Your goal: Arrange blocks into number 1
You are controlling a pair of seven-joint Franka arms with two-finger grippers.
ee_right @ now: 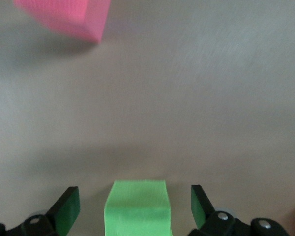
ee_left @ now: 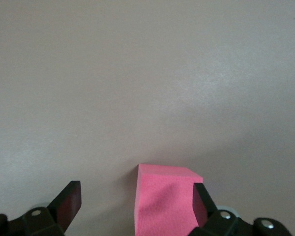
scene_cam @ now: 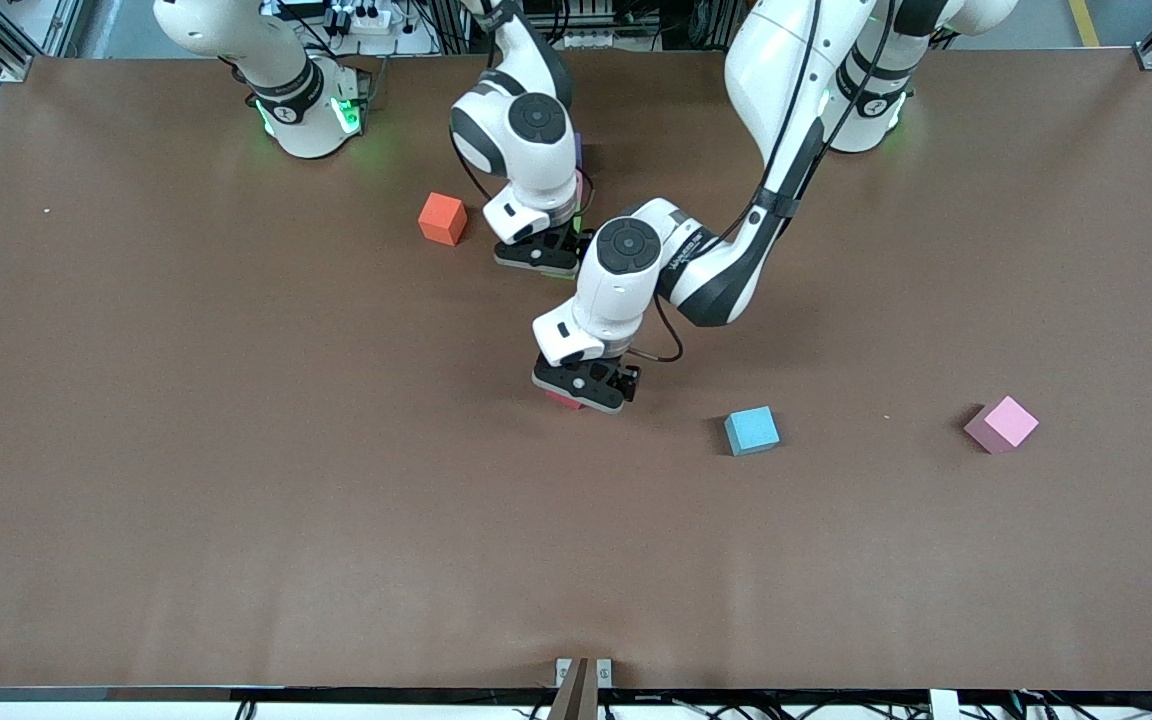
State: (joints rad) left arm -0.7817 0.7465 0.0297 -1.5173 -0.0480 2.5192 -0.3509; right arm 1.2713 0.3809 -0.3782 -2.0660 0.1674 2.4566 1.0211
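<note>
My left gripper [scene_cam: 586, 388] is above the table's middle, open over a deep pink block [ee_left: 167, 201]. The block rests on the table below the fingers, nearer one than the other. The right gripper [scene_cam: 536, 256] is above the table closer to the robots' bases, open over a green block [ee_right: 137, 209] that touches neither finger. Another deep pink block [ee_right: 64, 17] lies just past it. An orange block [scene_cam: 442, 218] sits beside the right gripper. A light blue block [scene_cam: 751, 430] and a pale pink block [scene_cam: 1001, 423] lie toward the left arm's end.
A sliver of a purple block [scene_cam: 577, 150] shows by the right arm's wrist, mostly hidden. The brown table [scene_cam: 236, 500] spreads wide nearer the front camera. Both arms stand close together over the middle.
</note>
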